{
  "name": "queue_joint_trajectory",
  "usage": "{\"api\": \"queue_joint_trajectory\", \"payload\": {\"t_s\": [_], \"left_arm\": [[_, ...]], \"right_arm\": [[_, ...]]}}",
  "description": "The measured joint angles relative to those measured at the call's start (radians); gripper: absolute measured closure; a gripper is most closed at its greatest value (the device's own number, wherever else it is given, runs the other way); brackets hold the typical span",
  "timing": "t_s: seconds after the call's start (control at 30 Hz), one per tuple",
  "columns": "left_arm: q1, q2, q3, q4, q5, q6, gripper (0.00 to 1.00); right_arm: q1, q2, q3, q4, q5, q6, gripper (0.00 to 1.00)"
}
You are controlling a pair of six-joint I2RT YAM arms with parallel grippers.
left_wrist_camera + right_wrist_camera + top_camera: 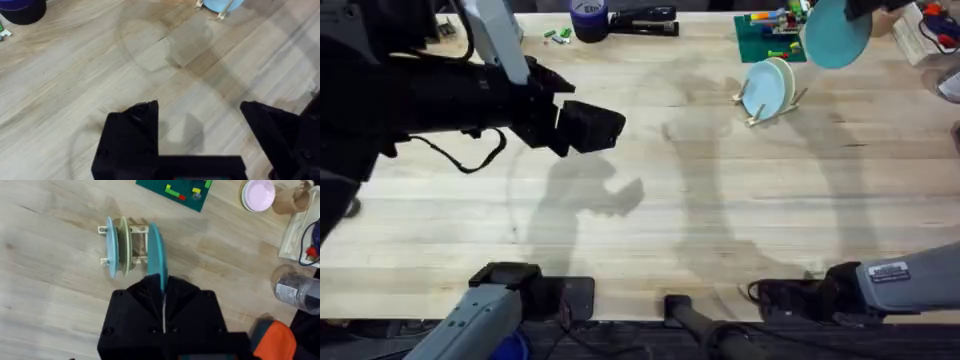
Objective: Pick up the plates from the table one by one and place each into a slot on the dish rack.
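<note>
Pinching the turquoise plate (155, 250) by its edge, the right claw (162, 292) hangs above the dish rack (135, 245); left claw (200, 130) apart.

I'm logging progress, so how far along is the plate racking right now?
Two plates, a pale blue one and a cream one, already stand in the dish rack. The right gripper holds the turquoise plate on edge above the rack, not yet slotted. The left gripper hangs open over bare table. No loose plates visible.

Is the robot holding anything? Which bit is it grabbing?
Yes. The right pincer pinches the turquoise plate by its rim, holding it on edge above the rack. The left pincer is open, holding nothing.
</note>
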Motion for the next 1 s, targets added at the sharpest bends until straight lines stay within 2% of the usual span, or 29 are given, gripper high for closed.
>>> {"api": "queue_joint_trajectory", "payload": {"t_s": [0.3,1.0], "left_arm": [[0.000,0.000,0.000,0.000,-0.001,0.000,0.006],[0.000,0.000,0.000,0.000,-0.002,0.000,0.007]], "right_arm": [[0.000,0.053,0.000,0.001,0.000,0.000,0.972],[0.000,0.094,0.000,0.004,0.000,0.029,0.972]]}}
